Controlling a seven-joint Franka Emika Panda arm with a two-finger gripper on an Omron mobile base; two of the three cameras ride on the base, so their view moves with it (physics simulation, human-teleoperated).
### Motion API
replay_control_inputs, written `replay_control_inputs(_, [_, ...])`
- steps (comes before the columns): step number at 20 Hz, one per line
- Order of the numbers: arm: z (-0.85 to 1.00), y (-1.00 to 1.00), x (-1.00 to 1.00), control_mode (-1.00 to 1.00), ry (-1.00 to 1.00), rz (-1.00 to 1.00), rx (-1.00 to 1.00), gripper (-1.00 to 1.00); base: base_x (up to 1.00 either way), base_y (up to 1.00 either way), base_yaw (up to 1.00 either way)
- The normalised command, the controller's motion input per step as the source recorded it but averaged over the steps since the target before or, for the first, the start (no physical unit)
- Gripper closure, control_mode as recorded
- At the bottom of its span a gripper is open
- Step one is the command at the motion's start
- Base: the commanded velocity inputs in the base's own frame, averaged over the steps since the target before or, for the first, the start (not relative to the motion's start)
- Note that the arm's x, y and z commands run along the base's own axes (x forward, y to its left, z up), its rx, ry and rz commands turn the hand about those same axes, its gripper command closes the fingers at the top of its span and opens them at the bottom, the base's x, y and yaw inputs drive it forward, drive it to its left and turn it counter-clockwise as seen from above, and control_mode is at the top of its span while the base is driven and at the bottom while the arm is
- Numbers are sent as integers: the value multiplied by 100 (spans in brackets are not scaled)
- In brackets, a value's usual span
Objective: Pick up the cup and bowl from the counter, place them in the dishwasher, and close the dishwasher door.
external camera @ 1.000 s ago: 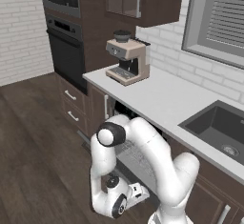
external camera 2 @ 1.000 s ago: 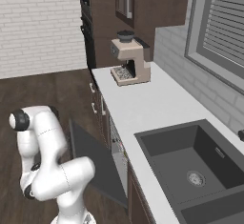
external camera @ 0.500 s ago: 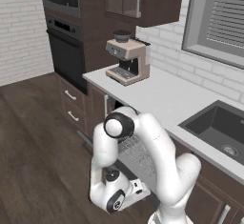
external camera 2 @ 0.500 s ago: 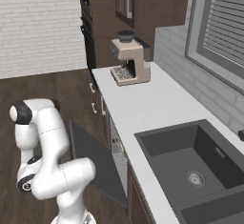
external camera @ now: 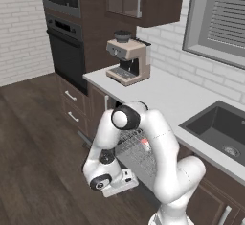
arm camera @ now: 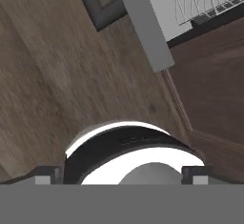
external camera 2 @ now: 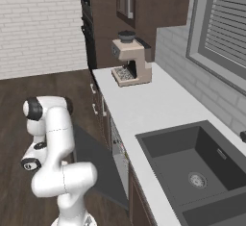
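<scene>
Gripper (arm camera: pixel 121 173) sits low near the floor, folded under the arm; its two dark fingertips (arm camera: pixel 45 174) barely poke up at the bottom of the hand view, set wide apart with nothing between them, so jaws open and empty. In the left base view the hand is a white block down by the arm's elbow, tips too small to make out. Dishwasher door (external camera 2: pixel 93 165) hangs open, tilted down toward the floor, lower edge partly hidden behind the arm in the right base view; in the hand view it's a grey slab cut off at the top edge. Dishwasher (external camera: pixel 136 150) is mostly blocked by the arm in the left base view: just a patch of silver wire rack (external camera: pixel 131 142) and a small red-and-white spot in it, probably the cup (external camera: pixel 144 144), too hidden to be sure. Bowl can't be made out. Floor is dark wood planks, wall at left white brick. Counter (external camera: pixel 167 97) is pale grey-white over dark brown cabinets. At its left end stands a beige coffee machine (external camera: pixel 127 59) near the back edge. Black wall oven (external camera: pixel 67 51) stands left of the counter. Dark inset sink (external camera 2: pixel 192 160) takes the right part of the counter, cut off at the frame edge. Window with blinds (external camera 2: pixel 223 25) above it.
</scene>
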Motion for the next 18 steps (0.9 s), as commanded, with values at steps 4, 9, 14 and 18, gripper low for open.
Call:
replay_control_inputs(4, [-86,100,100,-100,0,-7,-24,-100,0,0,0])
replay_control_inputs(9, [-100,100,100,-100,-8,-2,-49,-100,0,0,0])
replay_control_inputs(14, [-100,100,100,-100,-31,1,-68,-100,0,0,0])
replay_control_inputs(18, [-95,89,100,-100,-37,0,-87,-100,0,0,0])
